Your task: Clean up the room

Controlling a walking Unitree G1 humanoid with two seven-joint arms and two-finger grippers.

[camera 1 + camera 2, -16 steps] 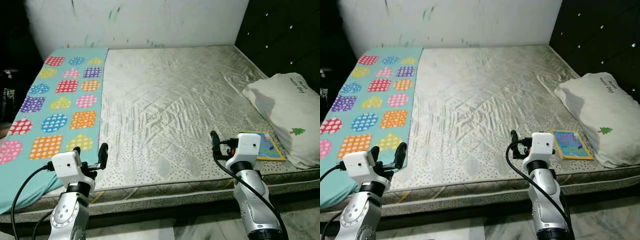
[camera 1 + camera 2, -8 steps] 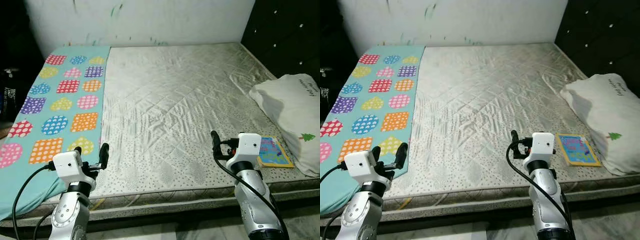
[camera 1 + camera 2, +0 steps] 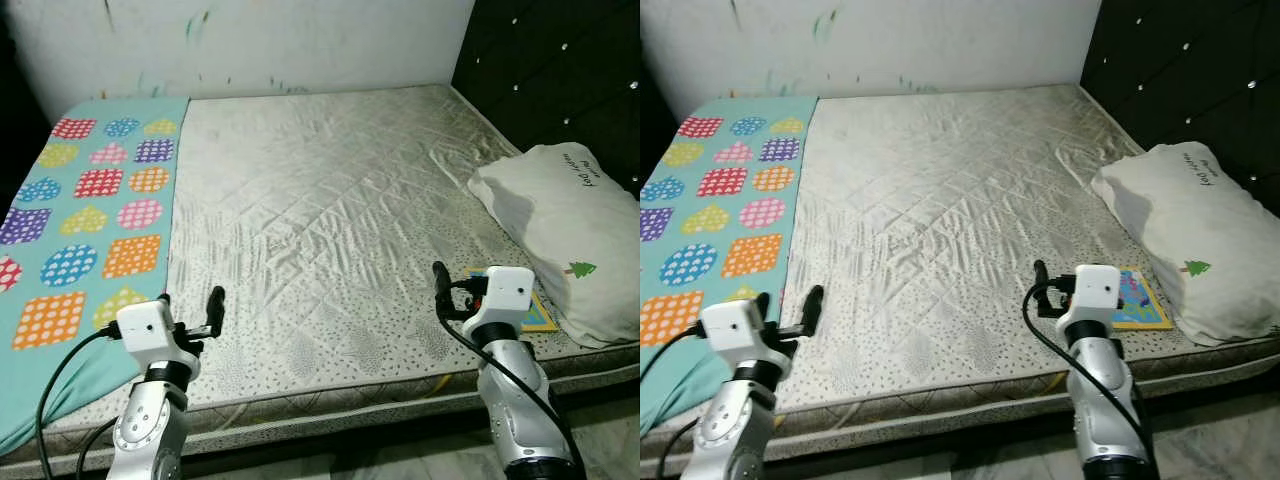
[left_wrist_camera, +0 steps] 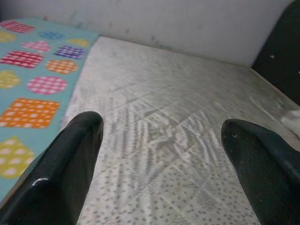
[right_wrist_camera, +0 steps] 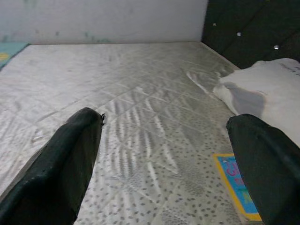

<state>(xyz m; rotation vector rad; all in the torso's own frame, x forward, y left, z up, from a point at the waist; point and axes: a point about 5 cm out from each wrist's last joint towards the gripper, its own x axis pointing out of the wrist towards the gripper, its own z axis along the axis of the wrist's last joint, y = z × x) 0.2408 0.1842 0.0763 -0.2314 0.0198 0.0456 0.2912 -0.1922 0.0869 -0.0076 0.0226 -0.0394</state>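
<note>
We hold both tools spread and empty at the bed's (image 3: pixel 330 200) near edge; our right tool (image 3: pixel 1040 285) sits just beside the book (image 3: pixel 1135 300), which lies against the pillow (image 3: pixel 1180 250), likely the first pickup; the left tool (image 3: pixel 190 310) waits.

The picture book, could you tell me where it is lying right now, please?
The picture book lies flat on the mattress near its front right edge, tucked against the white pillow and just beyond the right gripper.

Mattress (image 3: pixel 330 190): quilted cloth, satiny sheen, creased. Sheet (image 3: pixel 80 215): matt printed cotton. Pillow (image 3: pixel 560 235): soft matt cloth. Book (image 3: pixel 1135 300): glossy paper cover. Headboard (image 3: pixel 560 70): dark tufted padding.
</note>
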